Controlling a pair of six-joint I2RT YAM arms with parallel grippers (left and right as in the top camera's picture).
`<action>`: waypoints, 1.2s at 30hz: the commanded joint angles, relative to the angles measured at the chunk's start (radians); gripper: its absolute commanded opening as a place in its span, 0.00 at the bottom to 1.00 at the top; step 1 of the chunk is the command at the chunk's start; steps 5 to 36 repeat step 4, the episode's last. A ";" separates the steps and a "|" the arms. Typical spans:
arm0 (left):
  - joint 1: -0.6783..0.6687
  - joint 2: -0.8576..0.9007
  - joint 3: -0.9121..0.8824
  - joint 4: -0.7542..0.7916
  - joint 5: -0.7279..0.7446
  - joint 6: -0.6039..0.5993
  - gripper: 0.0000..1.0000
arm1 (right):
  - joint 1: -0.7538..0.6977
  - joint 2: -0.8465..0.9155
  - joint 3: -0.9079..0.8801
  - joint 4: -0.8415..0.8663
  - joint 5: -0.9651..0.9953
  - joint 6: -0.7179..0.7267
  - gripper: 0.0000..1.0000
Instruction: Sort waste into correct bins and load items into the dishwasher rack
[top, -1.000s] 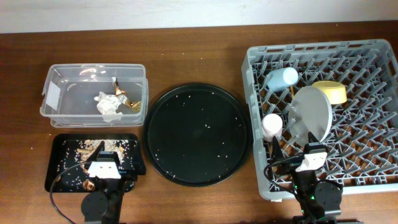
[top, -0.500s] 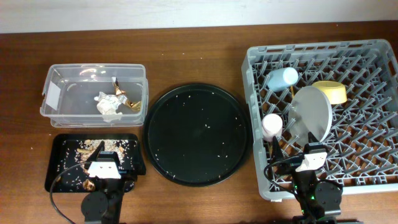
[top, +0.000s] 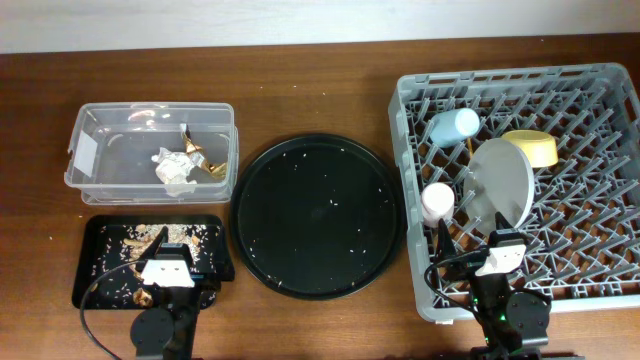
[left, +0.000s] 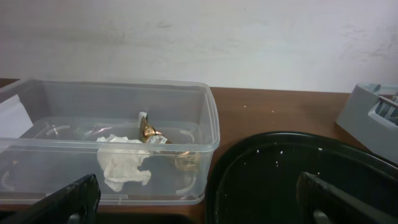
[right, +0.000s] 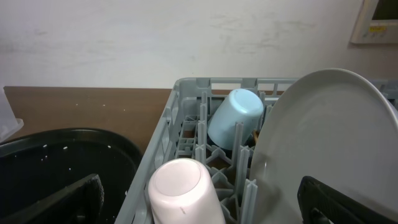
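My left gripper (left: 199, 204) is spread wide with nothing between its fingers. It sits over the near edge of the shallow black tray (top: 95, 285), which holds the beige-brown food scraps (top: 140, 243) and rice-like crumbs. Straight ahead of that hand, past the tray, stands the clear tub (left: 124, 84) with its white label on the left end. The crumpled white napkin (left: 124, 167) lies inside it, with the gold-brown wrapper (left: 152, 133) just beside it, toward the tub's right end. The large round black tray (top: 318, 215) is to the right of the tub and shallow tray, near both of them. It is dotted with pale crumbs and lies between my two arms on the brown wooden table (top: 320, 90).

My right gripper (right: 202, 202) is also fully spread and empty, hanging over the front left corner of the grey dishwasher rack (top: 520, 75). The pink cup (right: 180, 190) stands upside down among the pegs, directly in front of this hand and between the lines of my two fingers. The pale plate (right: 329, 143) stands on edge to the right of the pink cup, leaning a little, and it blocks most of my view of that side. The light-blue cup (right: 235, 118) stands upside down, leaning, further back, near the rack's far left corner. From overhead, the yellow bowl (top: 532, 147) lies tipped behind the plate, touching or nearly touching its upper edge. I cannot make out the chopsticks for certain.
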 joint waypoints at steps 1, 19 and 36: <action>0.005 -0.010 -0.008 0.002 -0.011 0.019 1.00 | 0.001 -0.006 -0.005 -0.005 0.005 0.008 0.98; 0.005 -0.010 -0.008 0.002 -0.011 0.019 1.00 | 0.001 -0.006 -0.005 -0.005 0.005 0.008 0.98; 0.005 -0.010 -0.008 0.002 -0.011 0.019 1.00 | 0.001 -0.006 -0.005 -0.005 0.005 0.008 0.98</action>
